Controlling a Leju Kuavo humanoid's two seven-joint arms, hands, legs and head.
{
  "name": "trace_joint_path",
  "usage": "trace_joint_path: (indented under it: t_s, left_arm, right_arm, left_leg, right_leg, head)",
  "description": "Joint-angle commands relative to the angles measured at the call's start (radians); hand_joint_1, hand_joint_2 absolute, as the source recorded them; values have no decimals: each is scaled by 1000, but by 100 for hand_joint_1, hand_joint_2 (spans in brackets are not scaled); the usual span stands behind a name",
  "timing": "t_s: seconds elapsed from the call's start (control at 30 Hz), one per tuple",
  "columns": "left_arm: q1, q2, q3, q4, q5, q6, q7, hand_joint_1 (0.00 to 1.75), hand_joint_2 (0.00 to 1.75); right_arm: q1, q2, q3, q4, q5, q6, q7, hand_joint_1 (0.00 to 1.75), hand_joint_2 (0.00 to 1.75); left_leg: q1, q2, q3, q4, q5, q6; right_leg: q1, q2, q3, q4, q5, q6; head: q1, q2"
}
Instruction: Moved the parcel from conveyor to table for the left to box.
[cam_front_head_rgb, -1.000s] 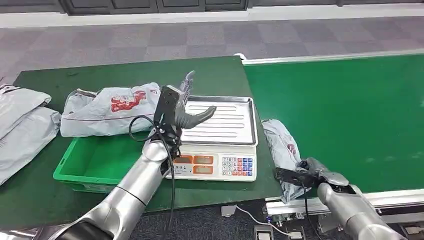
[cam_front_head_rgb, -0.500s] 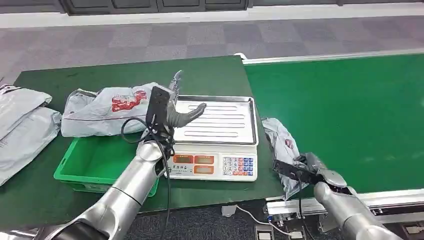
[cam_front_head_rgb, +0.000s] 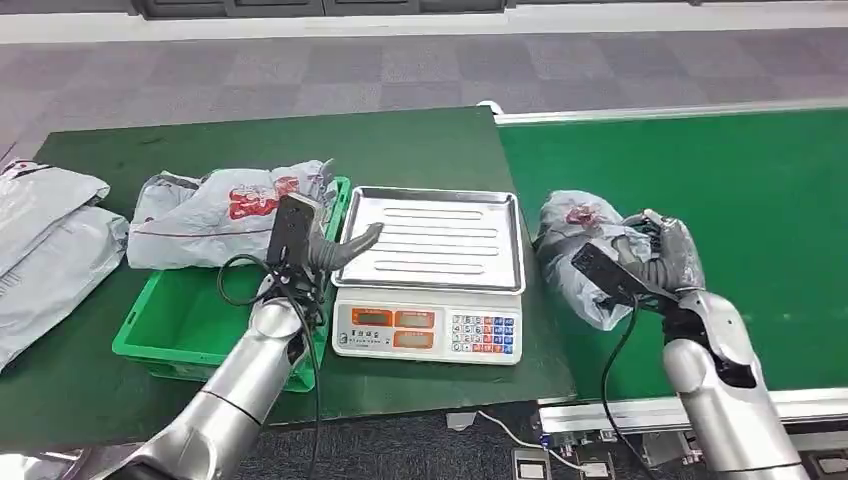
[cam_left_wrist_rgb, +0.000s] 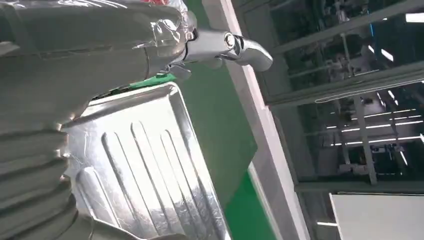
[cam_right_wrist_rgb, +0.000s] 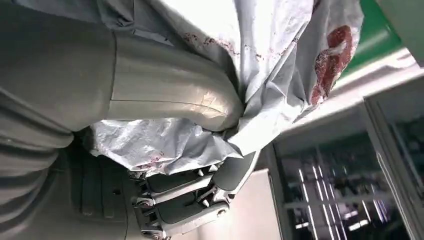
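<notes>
A grey plastic parcel (cam_front_head_rgb: 578, 248) with a red mark hangs lifted over the conveyor's left edge, gripped by my right hand (cam_front_head_rgb: 655, 258). The right wrist view shows the thumb and fingers closed around the crumpled parcel (cam_right_wrist_rgb: 280, 70). My left hand (cam_front_head_rgb: 322, 240) hovers with fingers spread and empty at the left rim of the scale's steel tray (cam_front_head_rgb: 437, 240). In the left wrist view a finger (cam_left_wrist_rgb: 235, 45) stretches out above that tray (cam_left_wrist_rgb: 145, 170). A green box (cam_front_head_rgb: 190, 320) stands left of the scale, with another grey parcel (cam_front_head_rgb: 230, 215) lying across its far end.
The scale (cam_front_head_rgb: 428, 330) with its keypad sits on the dark green table (cam_front_head_rgb: 420, 150). More grey parcels (cam_front_head_rgb: 45, 240) lie at the table's left edge. The green conveyor belt (cam_front_head_rgb: 740, 190) runs off to the right.
My right hand has raised the parcel from low at the conveyor's near edge up and farther away. My left hand has drawn back leftward from over the tray to its left rim.
</notes>
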Motion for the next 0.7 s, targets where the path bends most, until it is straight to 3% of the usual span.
trace_joint_path:
  t_s: [0.03,0.33,0.4,0.47,0.5,0.63,0.7]
  left_arm:
    - [-16,15,32,27,0,-1,2,0,175]
    - [-16,15,32,27,0,-1,2,0,175]
    - [-16,13,36,33,1,3,5,0,175]
    - [-29,1,22,53,-12,-14,5,0,175]
    - [-47,-15,14,72,-17,-20,9,0,175]
    - [-109,-43,-2,148,-17,-23,16,0,175]
    - [-131,-51,-6,182,-10,-34,3,0,175]
  right_arm:
    - [-8,24,-61,-43,-2,4,-2,175,175]
    - [-8,24,-61,-43,-2,4,-2,175,175]
    - [-59,25,-62,-21,-6,-39,-22,175,175]
    - [-173,50,-76,-5,-2,-86,-7,175,175]
    - [-211,46,-77,-16,-1,-64,9,175,175]
    - [-219,-21,-95,-84,-50,-42,3,175,175]
    - [-272,-25,-79,-62,-83,-43,-10,175,175]
  left_leg:
    - [-1,1,2,-1,0,0]
    - [-1,1,1,0,0,1]
    - [-1,1,1,-1,0,1]
    - [-2,3,1,0,0,1]
    - [-2,5,1,0,0,1]
    - [-3,0,-3,2,1,1]
    - [-3,-1,-3,1,3,3]
  right_leg:
    - [-1,1,1,-1,0,0]
    - [-1,1,0,0,0,0]
    - [-1,1,0,0,0,0]
    - [-2,3,-1,1,0,0]
    - [-2,5,-2,1,1,0]
    - [-3,0,-5,3,1,1]
    - [-3,-2,-4,2,1,1]
  head:
    - [0,0]
    - [0,0]
    - [0,0]
    - [0,0]
    - [0,0]
    - [0,0]
    - [0,0]
